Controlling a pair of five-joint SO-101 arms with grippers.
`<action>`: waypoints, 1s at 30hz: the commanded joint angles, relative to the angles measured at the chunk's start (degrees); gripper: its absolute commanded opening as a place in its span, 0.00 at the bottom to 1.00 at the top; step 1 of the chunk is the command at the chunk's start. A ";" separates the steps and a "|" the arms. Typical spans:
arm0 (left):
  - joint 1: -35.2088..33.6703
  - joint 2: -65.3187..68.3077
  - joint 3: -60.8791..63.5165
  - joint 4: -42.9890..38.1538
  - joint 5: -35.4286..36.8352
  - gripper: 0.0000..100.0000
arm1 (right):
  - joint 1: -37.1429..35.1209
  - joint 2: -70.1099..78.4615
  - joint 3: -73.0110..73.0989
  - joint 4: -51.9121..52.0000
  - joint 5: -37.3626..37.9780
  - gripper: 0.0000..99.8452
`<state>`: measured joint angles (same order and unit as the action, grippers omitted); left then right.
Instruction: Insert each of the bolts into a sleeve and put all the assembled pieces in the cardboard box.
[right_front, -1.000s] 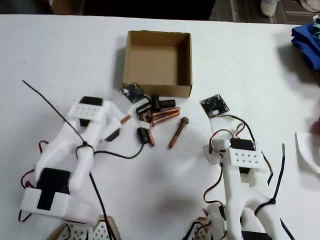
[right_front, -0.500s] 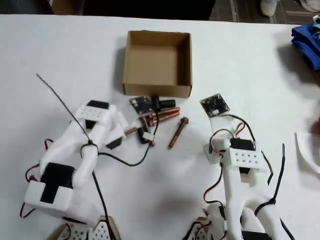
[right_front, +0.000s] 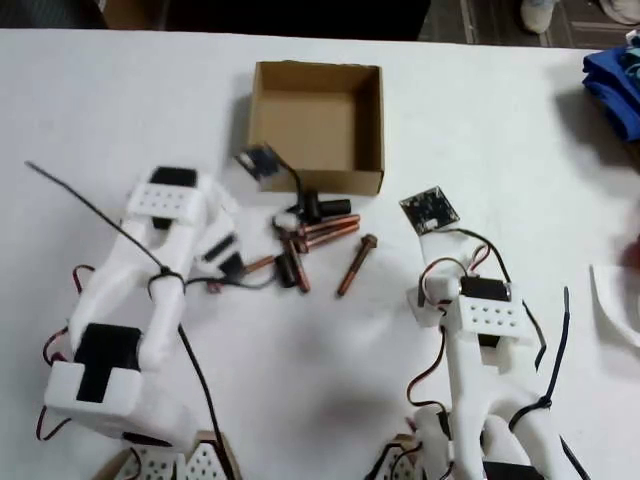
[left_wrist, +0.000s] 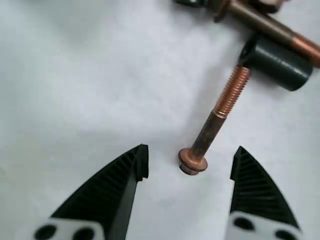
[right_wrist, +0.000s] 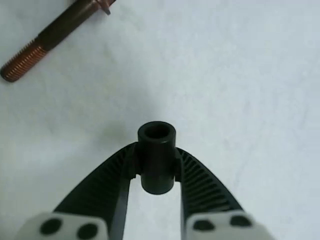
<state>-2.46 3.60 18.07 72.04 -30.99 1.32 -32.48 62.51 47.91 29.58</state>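
Observation:
A copper bolt (left_wrist: 212, 122) lies on the white table with its head between the fingers of my open left gripper (left_wrist: 191, 152). Its threaded tip meets a black sleeve (left_wrist: 277, 62). From above, that bolt (right_front: 262, 264) lies beside the left gripper (right_front: 228, 262), at the edge of a pile of bolts and sleeves (right_front: 310, 232). My right gripper (right_wrist: 157, 172) is shut on an upright black sleeve (right_wrist: 157, 155), its bore open toward the camera. A lone bolt (right_wrist: 55, 40) (right_front: 356, 265) lies just left of the right arm (right_front: 485, 315). The cardboard box (right_front: 315, 70) stands behind the pile.
A blue cloth (right_front: 615, 85) lies at the table's far right edge, and a white curved object (right_front: 610, 305) sits at the right. Loose black cables (right_front: 90, 205) trail from the left arm. Open tabletop stretches between the two arms.
The left arm swung right toward the pile, then drew back left, and now has the bolt head between its open fingers. The right arm has not moved.

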 joint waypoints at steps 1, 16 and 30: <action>0.00 0.44 -4.35 6.77 18.73 0.28 | 0.40 -1.63 -0.18 -1.54 -0.35 0.02; 12.22 0.26 -4.35 14.07 61.89 0.28 | 0.40 -1.54 -0.18 -2.15 -0.44 0.02; 7.82 0.53 -4.35 2.20 102.24 0.28 | 0.40 -1.54 -0.18 -2.15 -0.35 0.02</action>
<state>7.12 4.31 15.52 76.09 63.60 1.32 -32.48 62.51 46.42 29.58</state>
